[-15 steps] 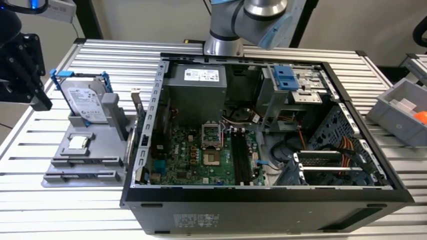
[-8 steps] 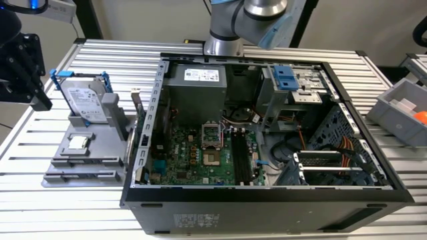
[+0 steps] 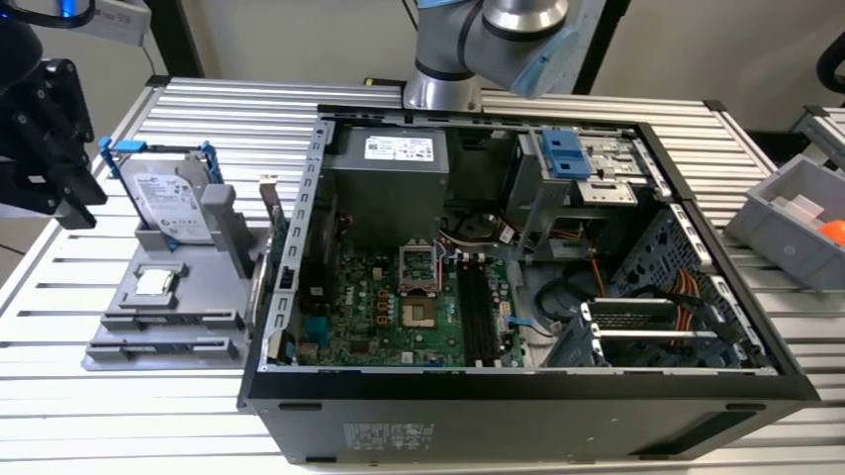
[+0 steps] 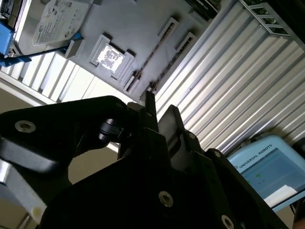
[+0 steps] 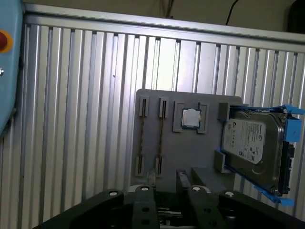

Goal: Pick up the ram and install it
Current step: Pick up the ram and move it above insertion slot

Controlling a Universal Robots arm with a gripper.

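The black gripper (image 3: pixel 66 198) is hanging off the exterior view's left of the grey fixture (image 3: pixel 198 302), out past the ribbed aluminium table's (image 3: pixel 198 99) edge. In the first wrist view the gripper (image 5: pixel 164 177) is showing its jaws spread, with bare fixture (image 5: pixel 190 152) visible in the gap and nothing pinched.

The fixture is sitting flat, a matte moulded plate with raised pockets. At its far end the silver hard drive (image 3: pixel 169 203) is leaning upright in a blue frame. The small square chip (image 3: pixel 154 282) is lying shiny in the middle pocket.

The ram (image 5: pixel 162 138) is standing edge-on as a thin, dark, dotted strip in the narrow slot just beside the chip (image 5: pixel 191 118). In the second wrist view the ram (image 4: pixel 153 54) is running straight toward the fingertips (image 4: pixel 150 98). Open ribbed table is lying along the fixture's long sides.

Close by, to the exterior view's right of the fixture, the open black computer case (image 3: pixel 528 391) is exposing its green motherboard (image 3: pixel 383 317) and long black slots (image 3: pixel 478 317), hemmed in by cables and metal walls.
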